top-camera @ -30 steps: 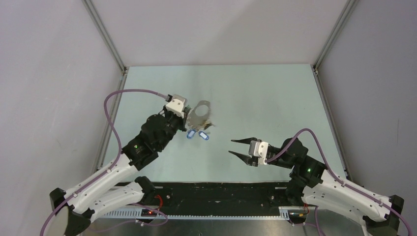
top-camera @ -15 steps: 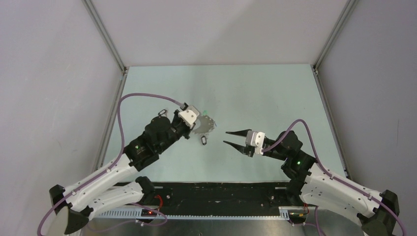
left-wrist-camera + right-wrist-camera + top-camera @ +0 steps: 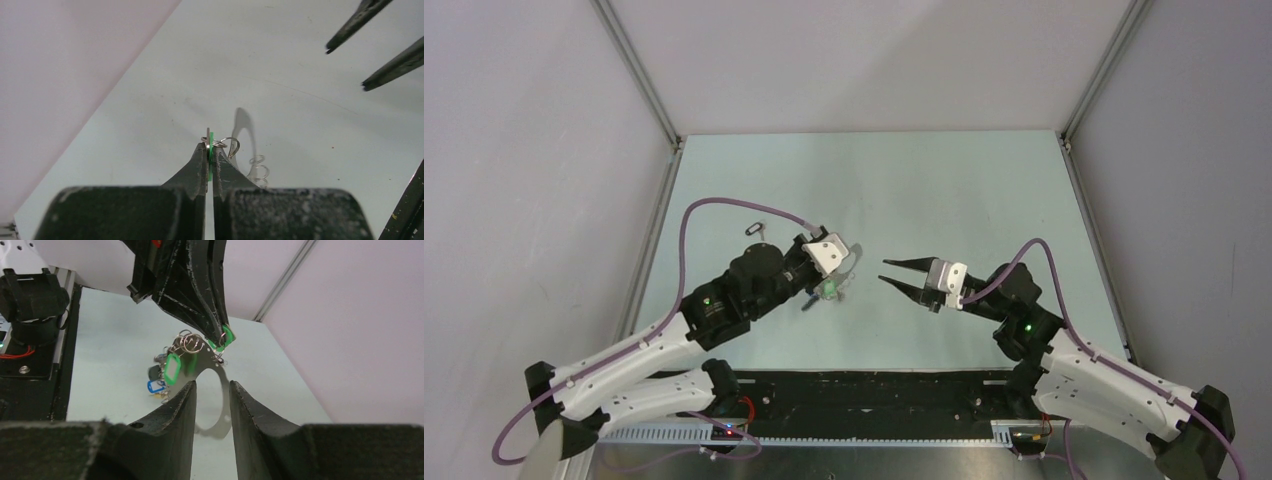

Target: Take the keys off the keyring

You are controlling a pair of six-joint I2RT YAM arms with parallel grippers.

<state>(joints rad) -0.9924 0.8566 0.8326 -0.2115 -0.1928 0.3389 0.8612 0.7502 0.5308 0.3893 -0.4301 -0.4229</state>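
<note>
Two claws have drawn nearer: left claw (image 3: 209, 150) clamps a green tag, right claw (image 3: 885, 271) narrower, still parted. Beneath them, pale-green bench (image 3: 964, 190); grey walls (image 3: 864, 60) around.

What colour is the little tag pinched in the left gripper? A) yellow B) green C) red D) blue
B: the left gripper is shut on a green tag, which shows as a thin green edge between its fingers in the left wrist view.
</note>
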